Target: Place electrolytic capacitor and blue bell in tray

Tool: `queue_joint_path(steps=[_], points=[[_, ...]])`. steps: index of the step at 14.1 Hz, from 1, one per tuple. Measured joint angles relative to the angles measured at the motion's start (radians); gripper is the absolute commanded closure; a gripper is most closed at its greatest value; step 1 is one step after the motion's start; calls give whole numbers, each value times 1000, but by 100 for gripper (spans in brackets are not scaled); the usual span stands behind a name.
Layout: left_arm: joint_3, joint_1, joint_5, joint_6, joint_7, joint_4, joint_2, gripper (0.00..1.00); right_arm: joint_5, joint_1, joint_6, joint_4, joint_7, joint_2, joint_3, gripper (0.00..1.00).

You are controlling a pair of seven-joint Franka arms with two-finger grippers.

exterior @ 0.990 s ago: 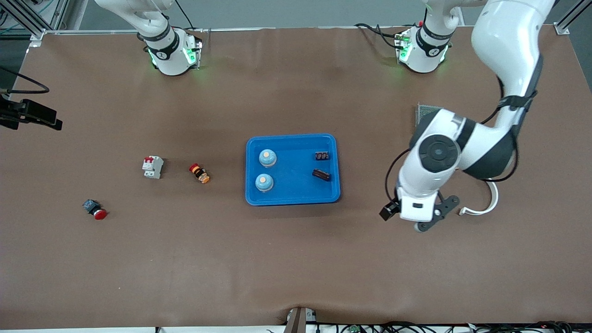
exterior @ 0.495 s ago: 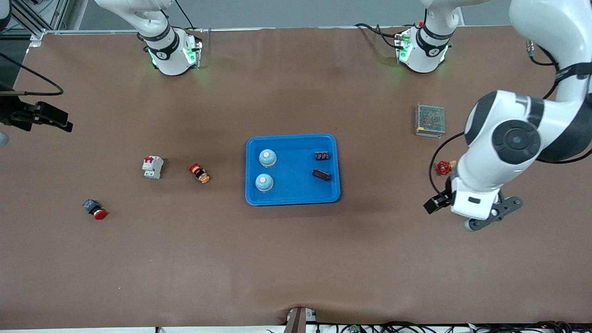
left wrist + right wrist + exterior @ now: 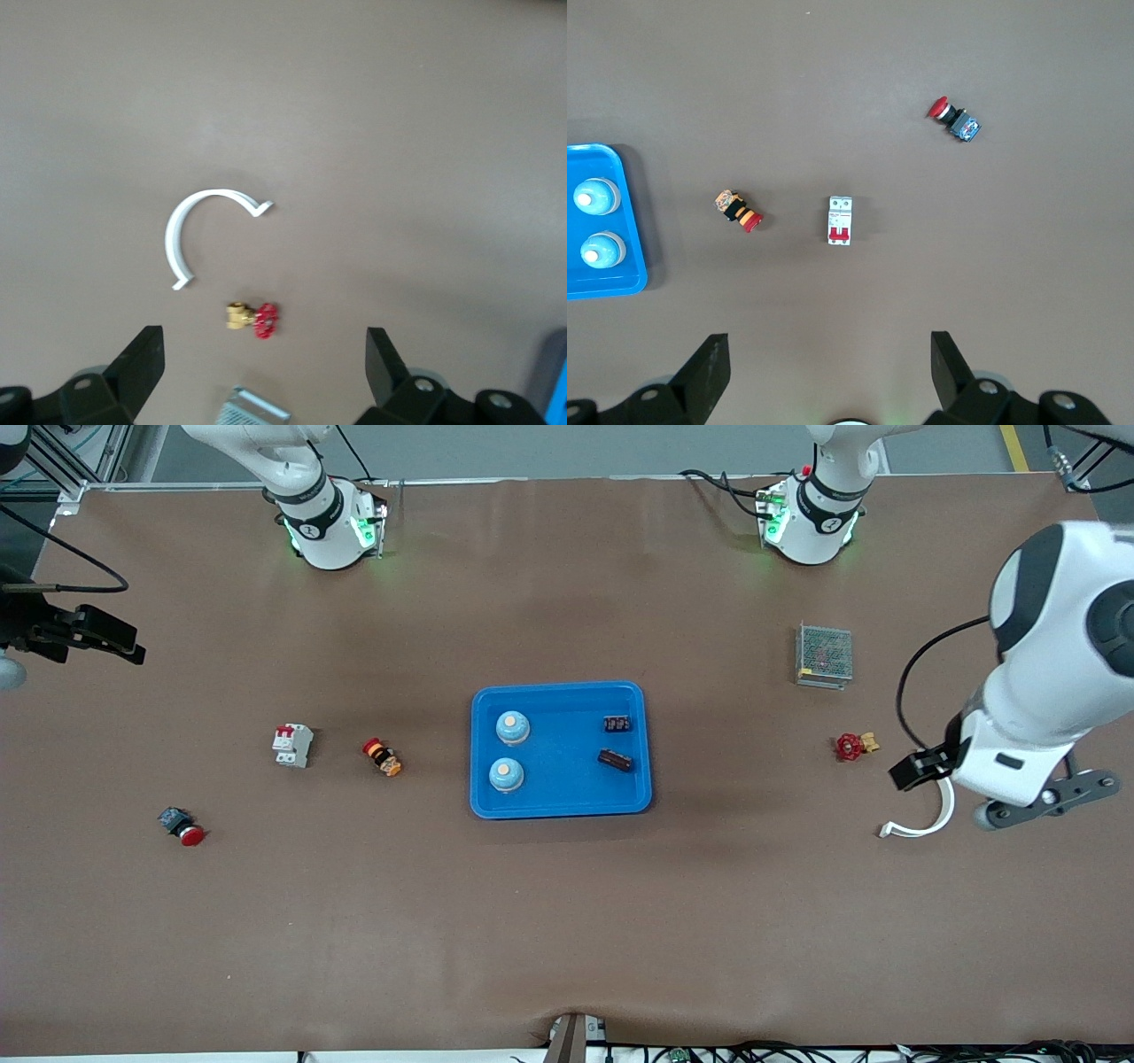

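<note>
The bright-blue tray lies at the table's middle. Two blue bells stand in it toward the right arm's end. Two small dark parts lie in it toward the left arm's end. My left gripper is open and empty, up over the white clip near the left arm's end; its hand shows in the front view. My right gripper is open and empty, high over the right arm's end of the table. The right wrist view shows the tray's corner with both bells.
A white curved clip, a red-handled brass valve and a metal mesh box lie toward the left arm's end. A white circuit breaker, an orange-and-red button and a red push button lie toward the right arm's end.
My left arm has swung away from the tray toward its own end of the table, uncovering the mesh box and the valve. My right gripper has shifted slightly.
</note>
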Motion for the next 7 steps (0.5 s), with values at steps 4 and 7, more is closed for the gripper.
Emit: queue_joint_path(steps=[4,7], points=[[31,41,-126,-34,158,-9,-84,0,0,-7,5,-2,0,-2,9,0],[167,-50,-173,-49,251,-72,-195,0,0,-7,9,-2,0,-2,18,0]])
